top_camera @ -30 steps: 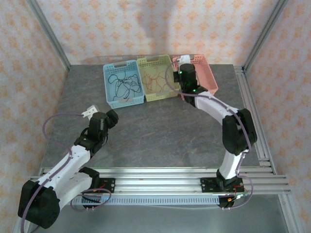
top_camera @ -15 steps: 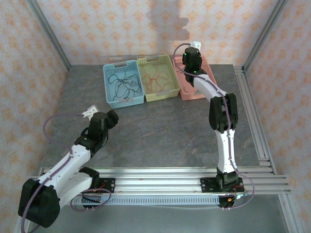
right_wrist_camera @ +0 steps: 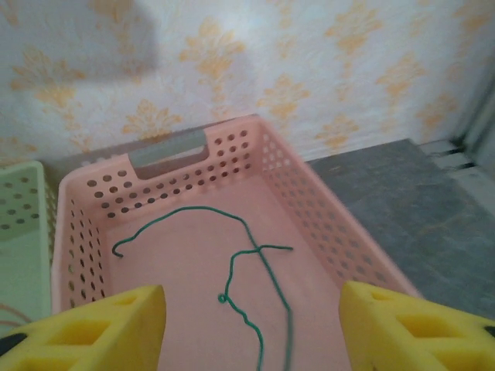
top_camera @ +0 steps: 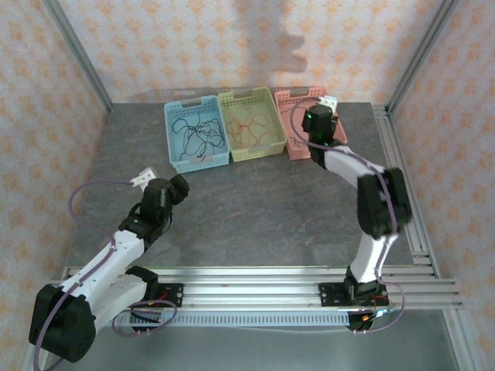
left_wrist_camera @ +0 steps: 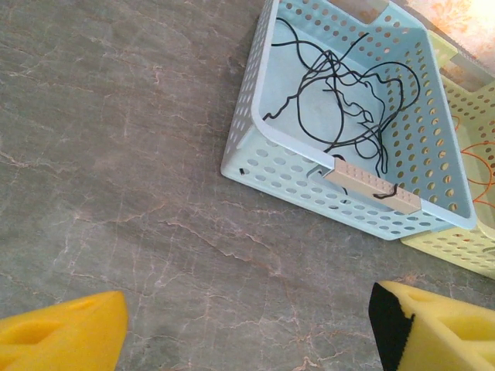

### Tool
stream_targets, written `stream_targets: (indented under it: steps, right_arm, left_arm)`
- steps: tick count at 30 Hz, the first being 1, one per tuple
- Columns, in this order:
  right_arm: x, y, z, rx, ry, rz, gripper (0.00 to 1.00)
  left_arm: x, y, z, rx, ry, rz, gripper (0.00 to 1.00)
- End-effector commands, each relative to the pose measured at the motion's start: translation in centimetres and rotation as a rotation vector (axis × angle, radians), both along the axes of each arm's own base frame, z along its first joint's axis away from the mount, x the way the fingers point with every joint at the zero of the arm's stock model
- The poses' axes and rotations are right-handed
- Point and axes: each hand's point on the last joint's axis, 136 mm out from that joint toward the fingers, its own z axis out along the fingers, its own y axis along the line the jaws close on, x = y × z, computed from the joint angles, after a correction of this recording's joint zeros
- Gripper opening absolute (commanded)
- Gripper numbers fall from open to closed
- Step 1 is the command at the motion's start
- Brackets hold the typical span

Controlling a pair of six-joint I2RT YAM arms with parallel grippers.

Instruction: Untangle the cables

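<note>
Right wrist view: right fingers wide above green cable in pink basket; left fingers wide over bare table.

Foam fingers, smooth plastic basket

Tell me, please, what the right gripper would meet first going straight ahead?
Likely the green cable lying in the pink basket, straight ahead of the right gripper; depth is unclear.

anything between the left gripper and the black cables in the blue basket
Only the blue basket itself: its near wall. The black cables lie inside, behind that wall, so the open left gripper would likely have to come in from above.
</note>
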Motion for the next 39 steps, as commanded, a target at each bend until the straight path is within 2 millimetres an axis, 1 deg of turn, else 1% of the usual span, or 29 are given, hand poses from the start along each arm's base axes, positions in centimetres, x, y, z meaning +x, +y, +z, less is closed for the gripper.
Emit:
stream_targets:
  steps: [1, 3, 5, 7, 9, 11, 12, 15, 16, 18, 19, 20, 21, 22, 23, 25, 27, 29, 32, 33, 35, 36, 37, 38, 39]
  right_arm:
    - [-5.0, -1.7, 4.7, 0.093, -0.197, -0.053, 0.59]
    - [-8.2, -3.0, 4.0, 0.080, -0.207, -0.075, 0.59]
    - [-11.0, -4.5, 2.9, 0.050, -0.204, -0.117, 0.59]
    - [-13.5, -5.8, 1.5, 0.014, -0.199, -0.151, 0.59]
    - [-15.3, -6.8, 0.6, -0.017, -0.201, -0.177, 0.59]
    - [-16.7, -7.6, -0.3, -0.038, -0.195, -0.195, 0.59]
    - [-17.3, -8.0, -1.0, -0.041, -0.191, -0.201, 0.59]
    - [-18.4, -8.4, -3.1, -0.082, -0.173, -0.196, 0.59]
    - [-18.6, -8.5, -3.8, -0.106, -0.159, -0.190, 0.60]
    - [-18.8, -8.7, -4.7, -0.154, -0.152, -0.184, 0.61]
    - [-18.8, -9.0, -5.8, -0.174, -0.130, -0.189, 0.62]
    - [-18.6, -9.3, -6.5, -0.176, -0.125, -0.186, 0.63]
    - [-18.4, -9.7, -7.5, -0.171, -0.119, -0.184, 0.64]
    - [-18.2, -10.2, -7.3, -0.170, -0.149, -0.209, 0.65]
    - [-18.2, -10.2, -7.5, -0.145, -0.153, -0.214, 0.65]
    - [-17.3, -9.7, -8.5, -0.089, -0.121, -0.151, 0.65]
    - [-16.6, -10.5, -9.6, -0.059, -0.131, -0.173, 0.66]
    - [-16.5, -10.2, -10.3, -0.056, -0.142, -0.142, 0.65]
    - [-16.8, -10.0, -10.7, -0.052, -0.144, -0.127, 0.66]
    - [-16.8, -10.0, -10.6, -0.054, -0.154, -0.125, 0.67]
    - [-16.8, -10.0, -10.6, -0.060, -0.164, -0.125, 0.67]
    - [-16.8, -10.0, -10.7, -0.059, -0.155, -0.128, 0.67]
    - [-16.6, -10.1, -10.7, -0.059, -0.142, -0.133, 0.67]
    - [-16.4, -10.2, -10.7, -0.061, -0.132, -0.140, 0.67]
    - [-16.2, -10.4, -10.8, -0.064, -0.119, -0.154, 0.70]
  left_arm:
    - [-0.2, 1.2, 0.8, 0.013, -0.013, 0.062, 0.84]
    - [-0.4, 1.5, 1.7, 0.024, -0.025, 0.075, 0.85]
    - [-0.4, 1.9, 3.3, 0.051, -0.065, 0.078, 0.85]
    - [-0.4, 2.8, 5.1, 0.114, -0.126, 0.104, 0.86]
    - [-0.5, 3.8, 6.7, 0.206, -0.149, 0.122, 0.87]
    - [-0.5, 4.6, 7.8, 0.316, -0.156, 0.132, 0.87]
    - [-0.5, 4.8, 8.1, 0.364, -0.166, 0.126, 0.86]
    - [-0.2, 5.0, 7.4, 0.484, -0.192, 0.100, 0.85]
    - [-0.1, 5.2, 6.8, 0.526, -0.183, 0.095, 0.86]
    - [0.1, 5.5, 5.7, 0.600, -0.147, 0.079, 0.86]
    - [0.4, 5.6, 5.0, 0.625, -0.130, 0.074, 0.85]
    - [0.7, 5.8, 4.5, 0.639, -0.125, 0.075, 0.84]
    - [0.9, 6.3, 4.0, 0.649, -0.130, 0.105, 0.83]
    - [1.1, 7.0, 3.5, 0.654, -0.137, 0.138, 0.83]
    - [1.5, 7.3, 2.7, 0.655, -0.121, 0.136, 0.83]
    - [2.2, 7.9, 1.8, 0.675, -0.072, 0.133, 0.82]
    - [3.1, 8.1, 1.2, 0.657, -0.073, 0.116, 0.82]
    - [3.9, 8.1, 0.7, 0.648, -0.077, 0.105, 0.82]
    - [5.7, 6.5, -0.5, 0.638, -0.086, -0.003, 0.82]
    - [6.4, 6.1, -1.4, 0.637, -0.042, -0.038, 0.82]
    - [7.6, 4.8, -2.2, 0.649, -0.021, -0.131, 0.82]
    - [7.8, 4.4, -2.5, 0.656, -0.017, -0.150, 0.84]
    - [7.9, 4.0, -2.6, 0.658, -0.024, -0.172, 0.98]
    - [8.1, 3.6, -2.9, 0.660, -0.032, -0.202, 1.00]
    - [8.2, 3.6, -2.9, 0.658, -0.028, -0.206, 1.00]
